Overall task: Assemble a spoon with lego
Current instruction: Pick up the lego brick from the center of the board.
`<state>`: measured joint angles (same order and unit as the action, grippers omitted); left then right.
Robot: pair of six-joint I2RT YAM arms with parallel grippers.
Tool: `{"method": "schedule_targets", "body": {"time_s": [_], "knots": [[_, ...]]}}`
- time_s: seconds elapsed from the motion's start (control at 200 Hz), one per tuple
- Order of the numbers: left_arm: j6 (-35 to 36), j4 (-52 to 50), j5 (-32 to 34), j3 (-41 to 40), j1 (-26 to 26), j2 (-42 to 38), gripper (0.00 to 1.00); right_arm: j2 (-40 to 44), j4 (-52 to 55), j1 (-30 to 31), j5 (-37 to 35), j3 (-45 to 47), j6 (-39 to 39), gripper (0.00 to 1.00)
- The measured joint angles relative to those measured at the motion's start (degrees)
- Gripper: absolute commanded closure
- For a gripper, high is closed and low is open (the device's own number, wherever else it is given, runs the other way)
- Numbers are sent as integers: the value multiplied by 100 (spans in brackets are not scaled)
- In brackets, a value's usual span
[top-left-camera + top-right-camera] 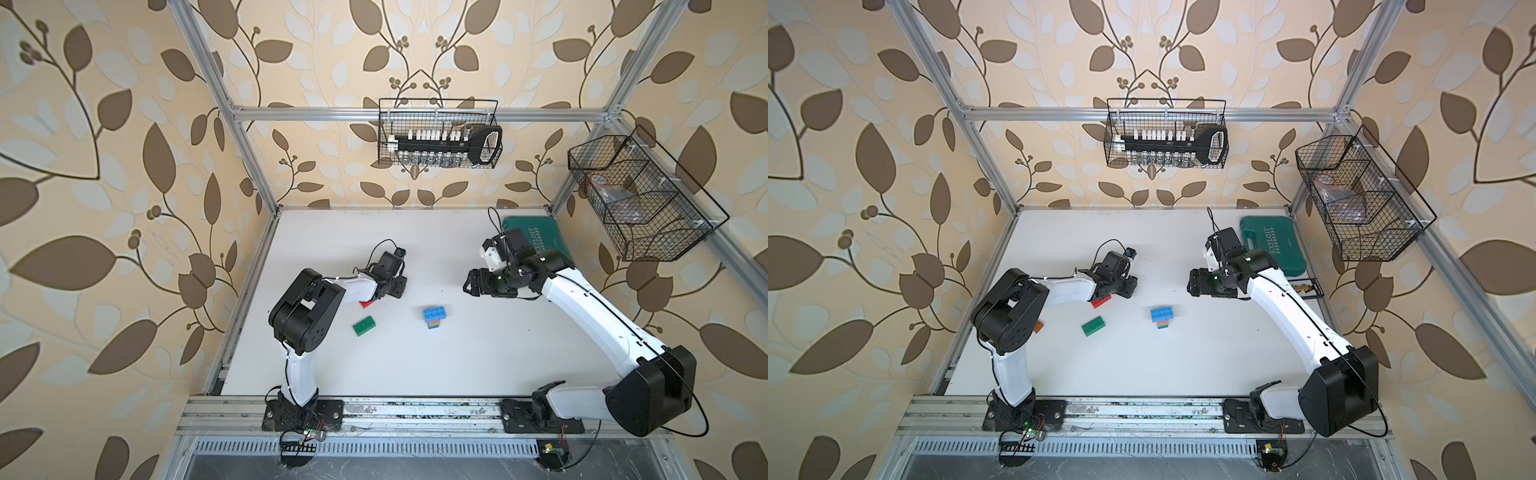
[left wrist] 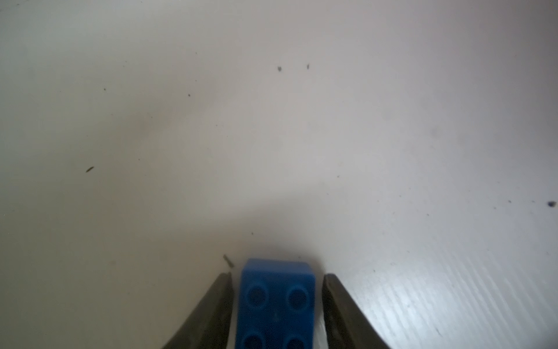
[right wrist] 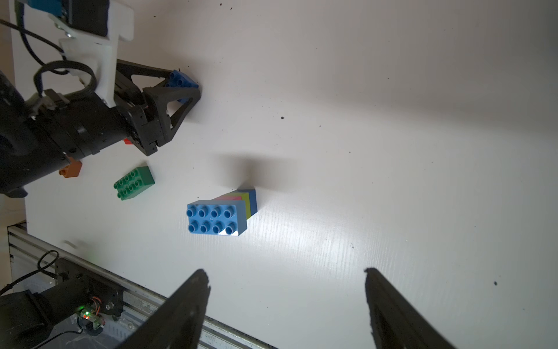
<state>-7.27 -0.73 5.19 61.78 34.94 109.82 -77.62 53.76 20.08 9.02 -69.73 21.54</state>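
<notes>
The left claw [image 2: 276,276] straddles the blue brick [image 2: 276,308], jaws narrowly apart; the half-built spoon [image 1: 434,318] lies at its four o'clock.

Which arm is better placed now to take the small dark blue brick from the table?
Left. The left gripper has a finger on each side of the dark blue brick, with narrow gaps. The right gripper hangs open, apart from it.

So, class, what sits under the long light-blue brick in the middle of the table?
Under the light-blue brick are three short bricks, stacked: pink brick, then lime brick, then dark-blue base brick on the table. Only their side faces show; their studs are covered.
</notes>
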Motion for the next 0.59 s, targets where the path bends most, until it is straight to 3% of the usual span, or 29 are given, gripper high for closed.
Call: {"method": "schedule_targets", "body": {"time_s": [0.595], "knots": [[225,-3117,-251,2192,-125,881,51,70,-24,-39,11,74,-20,20]]}}
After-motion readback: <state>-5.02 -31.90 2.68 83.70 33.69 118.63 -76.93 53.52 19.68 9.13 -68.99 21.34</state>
